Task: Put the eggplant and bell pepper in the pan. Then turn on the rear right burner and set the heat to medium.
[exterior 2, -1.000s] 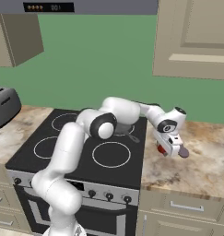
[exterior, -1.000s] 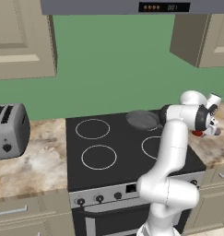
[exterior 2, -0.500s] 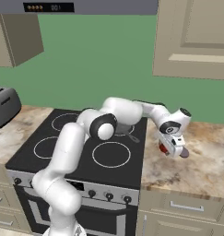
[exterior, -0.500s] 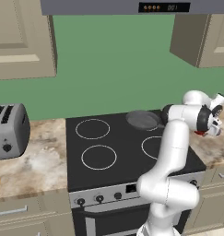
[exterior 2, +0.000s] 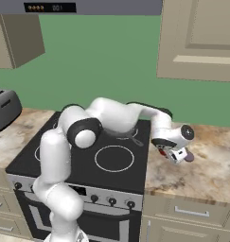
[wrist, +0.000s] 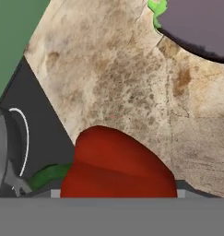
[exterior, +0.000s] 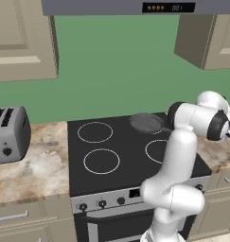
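I have lifted the bell pepper (wrist: 118,163) clear of the counter (wrist: 109,69), right of the pan (exterior: 146,122); the gripper (exterior 2: 175,153) is clenched on it. The eggplant (wrist: 201,23) waits on the counter.

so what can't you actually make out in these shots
- Gripper, right base view: too small to tell open from shut, or whether it holds anything.
- Red bell pepper, hand view: underside cut off at the bottom.
- Dull purple eggplant, hand view: mostly cut off by the top edge.
- Grey frying pan, left base view: handle hidden behind the arm.

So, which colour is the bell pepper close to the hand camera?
The bell pepper is bright red with a green stem, best seen in the hand view.
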Tool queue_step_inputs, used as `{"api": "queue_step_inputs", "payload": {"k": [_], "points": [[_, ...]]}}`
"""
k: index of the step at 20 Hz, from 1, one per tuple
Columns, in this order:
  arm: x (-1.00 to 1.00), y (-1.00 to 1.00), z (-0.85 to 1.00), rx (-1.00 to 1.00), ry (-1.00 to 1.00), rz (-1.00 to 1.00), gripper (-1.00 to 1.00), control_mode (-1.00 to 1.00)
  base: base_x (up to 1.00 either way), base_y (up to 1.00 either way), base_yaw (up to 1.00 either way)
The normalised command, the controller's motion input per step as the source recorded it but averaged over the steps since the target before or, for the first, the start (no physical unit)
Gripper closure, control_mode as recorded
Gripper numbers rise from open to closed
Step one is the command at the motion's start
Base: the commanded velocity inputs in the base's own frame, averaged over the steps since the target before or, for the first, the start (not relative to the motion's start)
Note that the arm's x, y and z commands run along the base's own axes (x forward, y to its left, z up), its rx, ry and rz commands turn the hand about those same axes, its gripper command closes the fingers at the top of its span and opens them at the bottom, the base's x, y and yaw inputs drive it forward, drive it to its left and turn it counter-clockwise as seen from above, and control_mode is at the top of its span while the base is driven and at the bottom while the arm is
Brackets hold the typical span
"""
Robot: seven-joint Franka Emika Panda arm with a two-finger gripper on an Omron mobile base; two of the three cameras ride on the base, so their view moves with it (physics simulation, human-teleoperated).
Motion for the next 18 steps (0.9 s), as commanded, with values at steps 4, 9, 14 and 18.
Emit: {"api": "queue_step_inputs", "payload": {"k": [4,9,14,18], "points": [[-0.01,0.68,0.86,-0.06,-0.02,0.11,1.0,-1.0,0.0,0.0,0.0],[0.0,0.55,0.95,-0.02,0.0,0.14,1.0,-1.0,0.0,0.0,0.0],[0.0,0.64,0.78,-0.03,0.0,0.18,1.0,-1.0,0.0,0.0,0.0],[0.0,0.72,0.29,-0.04,0.0,0.11,1.0,-1.0,0.0,0.0,0.0]]}}
